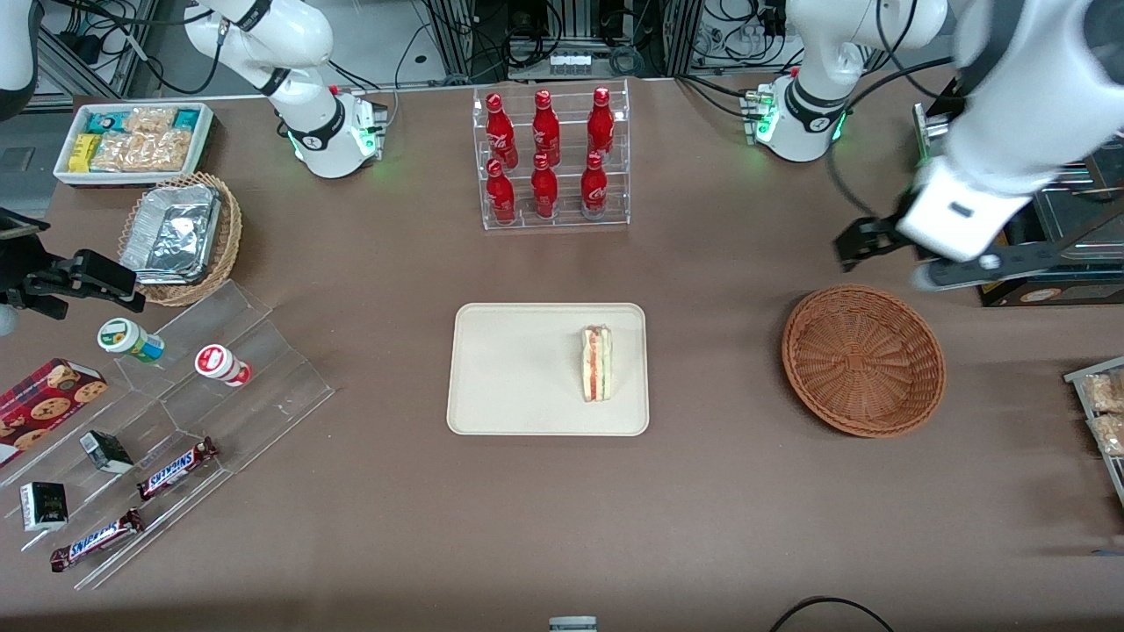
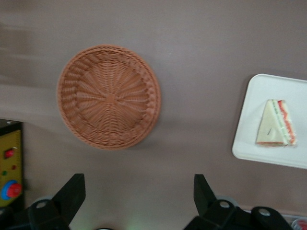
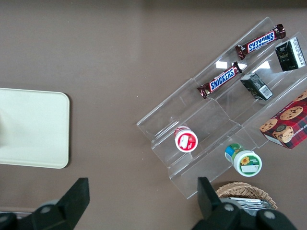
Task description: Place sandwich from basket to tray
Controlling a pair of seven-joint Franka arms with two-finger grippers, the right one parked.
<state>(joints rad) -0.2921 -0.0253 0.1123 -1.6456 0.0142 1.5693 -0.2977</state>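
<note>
The sandwich [image 1: 597,363] lies on the tray [image 1: 509,369], at the end nearest the basket [image 1: 864,360], well apart from the end effector [image 1: 865,239]. The end effector hangs released, fingers [image 2: 72,194] spread wide and holding nothing, above the worktop [image 1: 702,491] just beside the bare basket, farther from the front camera.

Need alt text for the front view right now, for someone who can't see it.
A triangular white-bread sandwich lies on the cream rectangular tray at mid-table. The round reddish-brown wicker basket, toward the working arm's end, holds nothing. The left arm's gripper hangs open above the table, farther from the camera than the basket.
</note>
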